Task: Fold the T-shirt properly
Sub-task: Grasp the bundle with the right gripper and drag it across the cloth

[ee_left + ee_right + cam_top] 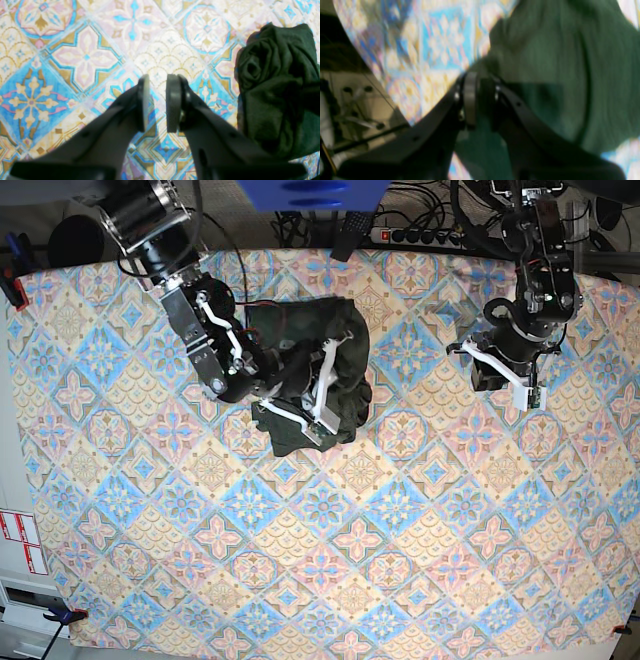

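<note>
Apparently bunched, the T-shirt [300,325] lies creased on the tiled surface [420,550], right gripper [482,100] over it, fingers slightly parted; cannot tell whether cloth is pinched. Left gripper [158,77], also narrowly parted, holds nothing, well apart from the shirt. Risk: a one-sided pull could drag or twist the heap, since nothing anchors the far side; loose layers might snag and set creases.
</note>
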{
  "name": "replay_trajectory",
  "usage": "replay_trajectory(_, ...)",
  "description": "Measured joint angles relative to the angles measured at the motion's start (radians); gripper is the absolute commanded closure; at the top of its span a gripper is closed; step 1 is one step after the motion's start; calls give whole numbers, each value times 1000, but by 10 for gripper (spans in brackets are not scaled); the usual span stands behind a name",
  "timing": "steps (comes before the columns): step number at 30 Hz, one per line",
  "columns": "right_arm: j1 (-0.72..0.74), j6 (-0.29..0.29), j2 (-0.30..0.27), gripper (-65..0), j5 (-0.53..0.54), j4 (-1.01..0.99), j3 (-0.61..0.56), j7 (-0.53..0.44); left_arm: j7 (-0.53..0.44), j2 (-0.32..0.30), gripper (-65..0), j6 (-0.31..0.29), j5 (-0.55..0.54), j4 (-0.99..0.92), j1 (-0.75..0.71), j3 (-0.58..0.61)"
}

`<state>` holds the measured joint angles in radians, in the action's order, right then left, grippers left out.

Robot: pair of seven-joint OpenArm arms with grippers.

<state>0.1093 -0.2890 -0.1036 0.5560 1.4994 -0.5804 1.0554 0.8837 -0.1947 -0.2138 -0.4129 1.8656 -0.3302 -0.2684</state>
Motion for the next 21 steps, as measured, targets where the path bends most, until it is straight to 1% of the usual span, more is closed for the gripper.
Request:
replay_trajectory(2,4,-3,24,-78,2,-64,4,-16,1,1,-110,-1,-1,10,0,0)
replay_trajectory(3,1,-3,27,-78,2,-101,2,-18,-2,2,-110,-3,-2,13,0,0)
replay_trajectory(6,5,-3,25,-78,3,-226,-4,-69,0,3,-109,-2,-5,13,0,3)
replay_trajectory(7,21,-18,20,-78,31,-261,-3,-100,0,3,-109,-2,-3,13,1,3)
replay_trajectory(8,44,-23,23,-78,30,-296,-3,-102,-2,3,-109,-3,-4,13,3,4)
replay_trajectory(10,72,-13,29,-78,21,-347,-2,-147,-1,7,-109,-3,-4,13,3,5)
replay_trajectory(15,72,-37,30,-78,60,-436,1,-246,-2,5,-109,0,-3,13,6,4)
replay_trajectory(19,78,-60,29,-78,87,-495,5,-283,1,9,-109,-3,-5,13,9,5)
replay_trajectory(21,80,-74,32,-78,71,-507,6,-294,-1,8,-109,0,-3,13,10,4)
